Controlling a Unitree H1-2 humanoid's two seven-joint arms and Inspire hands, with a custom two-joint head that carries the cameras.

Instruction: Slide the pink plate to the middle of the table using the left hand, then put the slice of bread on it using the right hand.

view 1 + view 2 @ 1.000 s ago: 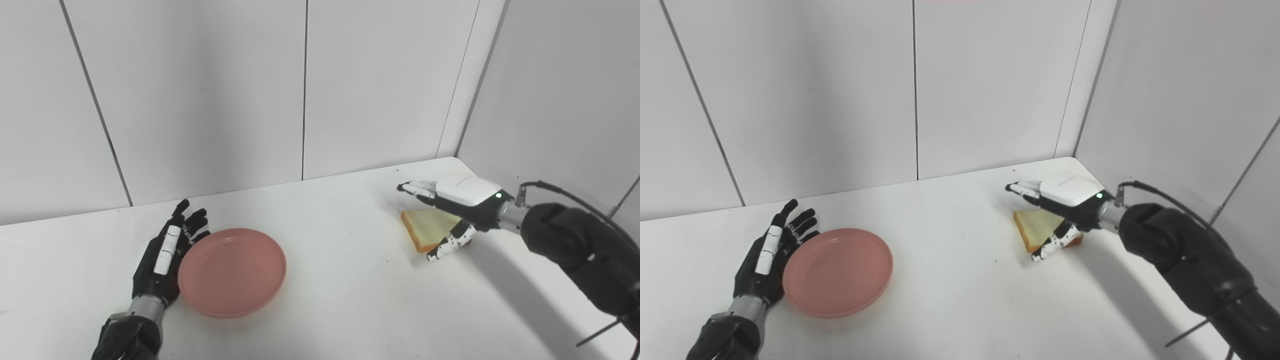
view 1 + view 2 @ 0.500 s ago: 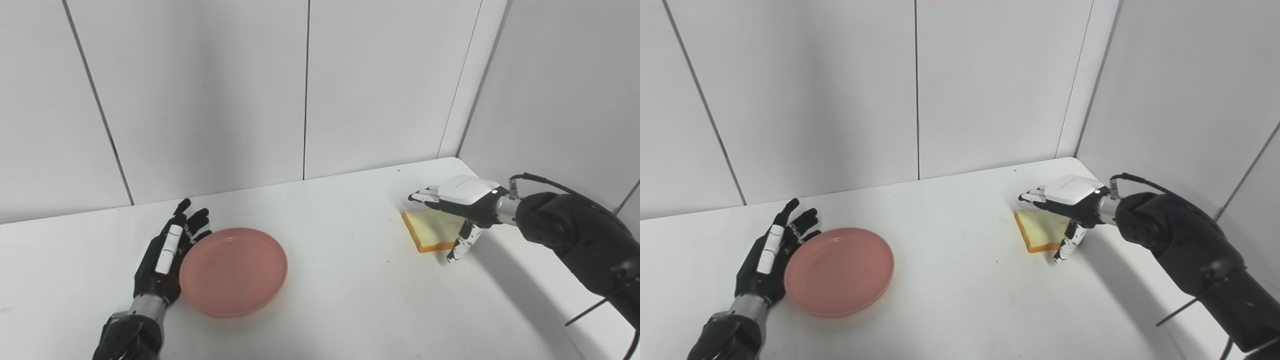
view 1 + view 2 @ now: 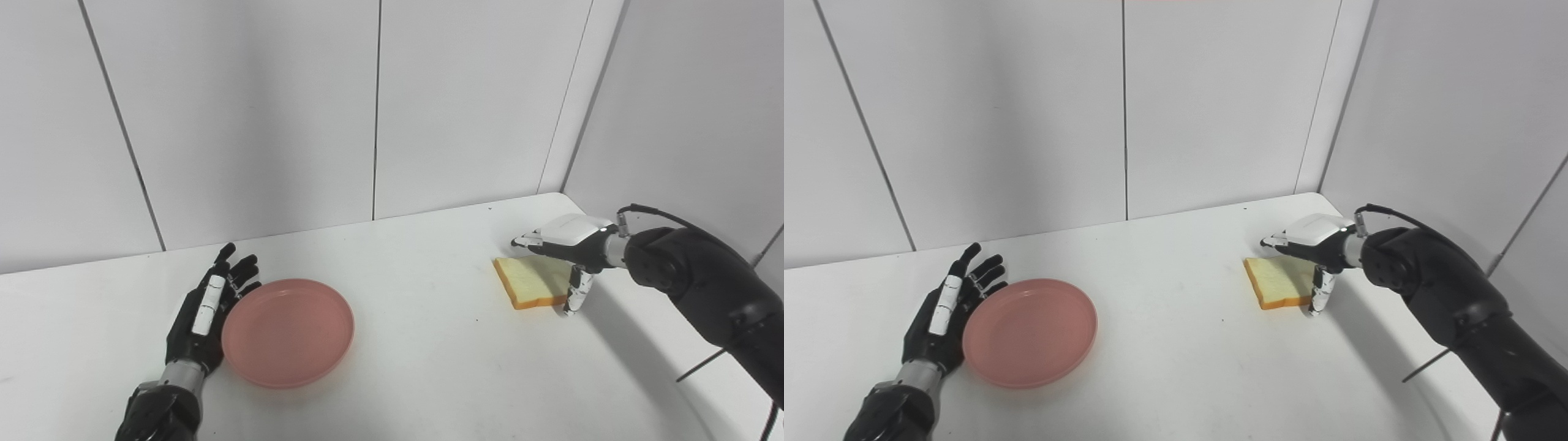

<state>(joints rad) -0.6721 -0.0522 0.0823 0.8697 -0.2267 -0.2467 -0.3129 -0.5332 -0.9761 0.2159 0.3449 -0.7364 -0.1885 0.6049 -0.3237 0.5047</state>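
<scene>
The white table (image 3: 416, 367) runs from me to the grey wall panels (image 3: 257, 116) at the far side. My pink plate (image 3: 288, 331) sits on its left part, flat and bare inside. My left hand (image 3: 207, 318) lies against the plate's left rim, fingers spread and straight, holding nothing. Well apart to the right, near the far corner, the slice of bread (image 3: 530, 286) lies flat on the table. My right hand (image 3: 566, 242) hovers over its right edge — fingers extended above the slice, thumb pointing down just beside its near-right corner — spread wide, not gripping.
</scene>
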